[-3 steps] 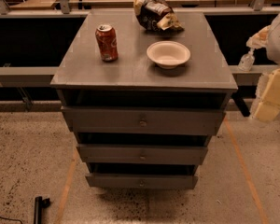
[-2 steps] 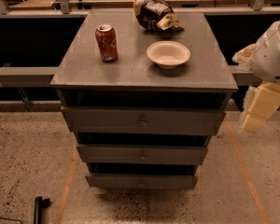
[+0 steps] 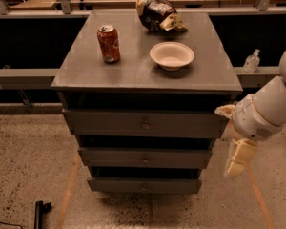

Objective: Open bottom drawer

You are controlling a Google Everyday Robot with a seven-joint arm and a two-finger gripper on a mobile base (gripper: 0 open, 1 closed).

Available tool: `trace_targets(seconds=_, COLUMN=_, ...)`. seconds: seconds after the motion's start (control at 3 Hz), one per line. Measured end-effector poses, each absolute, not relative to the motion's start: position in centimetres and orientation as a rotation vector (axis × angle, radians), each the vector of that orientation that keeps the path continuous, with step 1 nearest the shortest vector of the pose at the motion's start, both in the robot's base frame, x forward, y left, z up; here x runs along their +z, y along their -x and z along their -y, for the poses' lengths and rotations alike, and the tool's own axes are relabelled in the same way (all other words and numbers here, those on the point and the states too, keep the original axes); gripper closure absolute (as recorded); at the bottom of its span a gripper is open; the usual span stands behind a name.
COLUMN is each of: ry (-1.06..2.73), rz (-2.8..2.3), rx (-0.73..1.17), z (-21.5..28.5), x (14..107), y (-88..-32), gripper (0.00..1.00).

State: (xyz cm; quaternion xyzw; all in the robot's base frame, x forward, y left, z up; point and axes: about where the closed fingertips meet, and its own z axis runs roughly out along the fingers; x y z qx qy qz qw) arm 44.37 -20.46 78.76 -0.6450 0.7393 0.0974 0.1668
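A grey wooden cabinet (image 3: 148, 75) holds three drawers. The bottom drawer (image 3: 144, 184) is the lowest and narrowest-looking front, with a small round knob (image 3: 144, 187) at its centre; it looks closed. The two wider drawers sit above it. My gripper (image 3: 237, 160) hangs off the white arm at the right of the cabinet, about level with the middle drawer, to the right of and above the bottom drawer, touching nothing.
On the cabinet top stand a red soda can (image 3: 108, 43), a white bowl (image 3: 171, 55) and a crumpled chip bag (image 3: 157, 11). A small clear bottle (image 3: 251, 61) stands on the rail at the right. A black object (image 3: 38, 212) lies on the speckled floor at the lower left.
My arm has come down and to the left, bringing the gripper from beside the top drawer to about the middle drawer's height beside the cabinet.
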Motion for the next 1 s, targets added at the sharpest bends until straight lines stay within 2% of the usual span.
trace_targets(seconds=0.33, ry=1.911, rz=-2.07, rx=0.371, z=20.2, x=71.6, y=-43.0, gripper=0.0)
trace_targets(seconds=1.0, ry=1.869, rz=-2.039, rx=0.418, z=18.7, x=68.8, y=-43.7, gripper=0.0)
